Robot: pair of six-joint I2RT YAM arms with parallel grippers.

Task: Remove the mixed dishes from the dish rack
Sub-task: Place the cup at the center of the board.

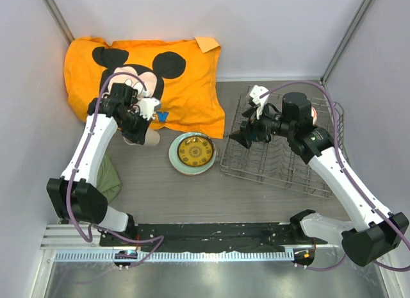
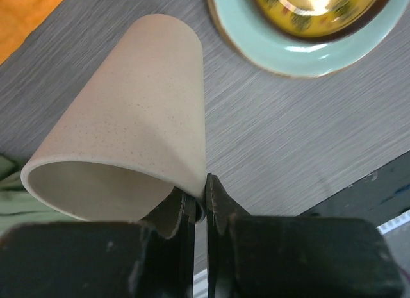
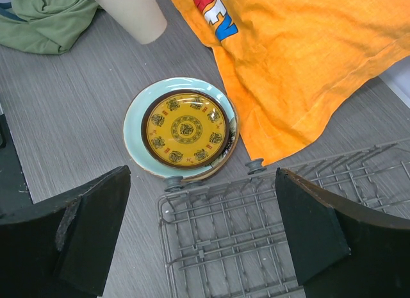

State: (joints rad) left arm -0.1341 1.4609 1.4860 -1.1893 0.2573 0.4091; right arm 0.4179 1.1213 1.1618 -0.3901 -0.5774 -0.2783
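Left wrist view: the left pincer (image 2: pixel 205 194) is nearly closed, clamping the rim wall of the beige cup (image 2: pixel 128 106), which is tilted over the tabletop (image 2: pixel 288 138). The right pincer (image 3: pixel 202 237) is fully open and holds nothing, positioned over the dish rack (image 3: pixel 224 247). The pale-green plate (image 3: pixel 136 125) lies on the tabletop just beside the rack.

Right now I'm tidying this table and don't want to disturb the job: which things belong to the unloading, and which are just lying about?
Job: beige cup, pale-green plate, dish rack.
Lying about: orange cartoon cloth, green cloth.
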